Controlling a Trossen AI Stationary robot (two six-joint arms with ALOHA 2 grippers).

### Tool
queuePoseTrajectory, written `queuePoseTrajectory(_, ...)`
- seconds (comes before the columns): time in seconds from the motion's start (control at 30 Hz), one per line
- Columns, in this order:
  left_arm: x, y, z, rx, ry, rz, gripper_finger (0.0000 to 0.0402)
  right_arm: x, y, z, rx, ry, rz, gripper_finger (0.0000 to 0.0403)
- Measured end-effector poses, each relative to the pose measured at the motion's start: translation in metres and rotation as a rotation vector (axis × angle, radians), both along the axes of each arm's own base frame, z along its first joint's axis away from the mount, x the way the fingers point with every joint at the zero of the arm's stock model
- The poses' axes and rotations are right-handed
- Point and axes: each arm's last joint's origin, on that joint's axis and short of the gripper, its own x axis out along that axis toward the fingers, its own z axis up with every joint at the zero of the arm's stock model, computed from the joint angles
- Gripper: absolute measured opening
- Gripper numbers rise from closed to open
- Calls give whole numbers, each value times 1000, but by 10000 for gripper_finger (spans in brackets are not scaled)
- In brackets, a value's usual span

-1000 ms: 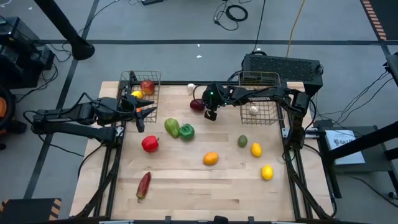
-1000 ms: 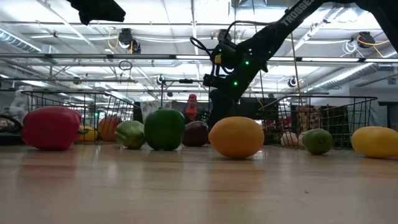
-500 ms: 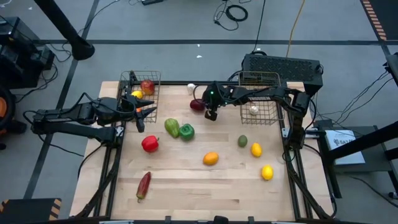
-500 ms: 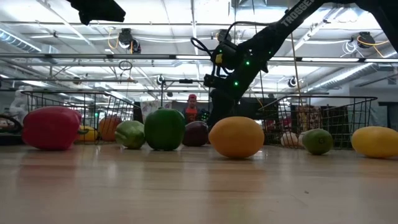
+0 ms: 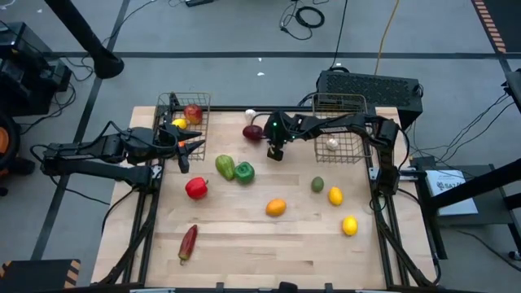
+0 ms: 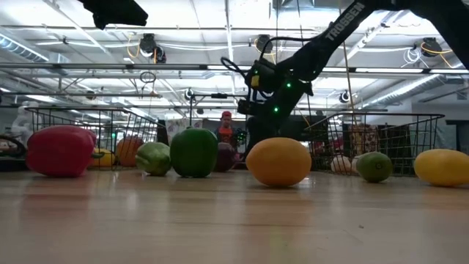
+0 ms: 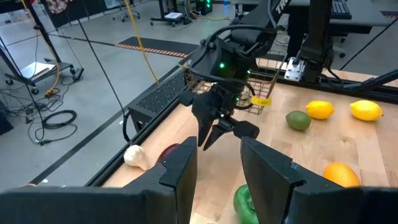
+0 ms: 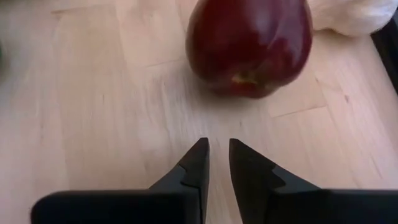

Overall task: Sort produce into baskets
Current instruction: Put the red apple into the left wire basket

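Note:
A dark red apple (image 8: pixel 249 46) rests on the table near the far edge, just ahead of my right gripper (image 8: pixel 216 149). The fingers point steeply down with only a slit between them, and they hold nothing. White garlic (image 8: pixel 354 15) lies beyond the apple. The left basket (image 5: pixel 172 99) holds a red apple (image 5: pixel 193 112) and a lemon (image 5: pixel 179 124). The right basket (image 5: pixel 358 155) holds garlic (image 5: pixel 332 144). My left gripper (image 5: pixel 191 145) waits open beside the left basket.
Loose on the table lie two green peppers (image 5: pixel 225 167) (image 5: pixel 244 172), a red pepper (image 5: pixel 196 188), an orange (image 5: pixel 276 207), a lime (image 5: pixel 317 185), two lemons (image 5: pixel 335 195) (image 5: pixel 349 225) and a chili (image 5: pixel 188 242). A black box (image 5: pixel 370 85) stands behind the right basket.
My right gripper has sunk toward the table beside the dark red apple. The apple has rolled a little toward the table's far left and now lies closer to the garlic.

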Motion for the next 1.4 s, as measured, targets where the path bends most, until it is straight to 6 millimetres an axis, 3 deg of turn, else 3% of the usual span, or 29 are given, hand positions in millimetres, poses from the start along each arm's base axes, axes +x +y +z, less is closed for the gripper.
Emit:
queuePoseTrajectory(0.2,0,0,0,4,3,-1,132,0,-1,4,-20,4,-28,50)
queuePoseTrajectory(0.43,0,0,0,15,8,-5,132,13,-8,28,18,-91,-111,92)
queuePoseTrajectory(0.57,0,0,0,16,8,-5,132,16,-5,35,23,-60,-169,113)
queuePoseTrajectory(1.4,1,0,2,24,-13,-5,132,25,2,39,99,-141,-279,109)
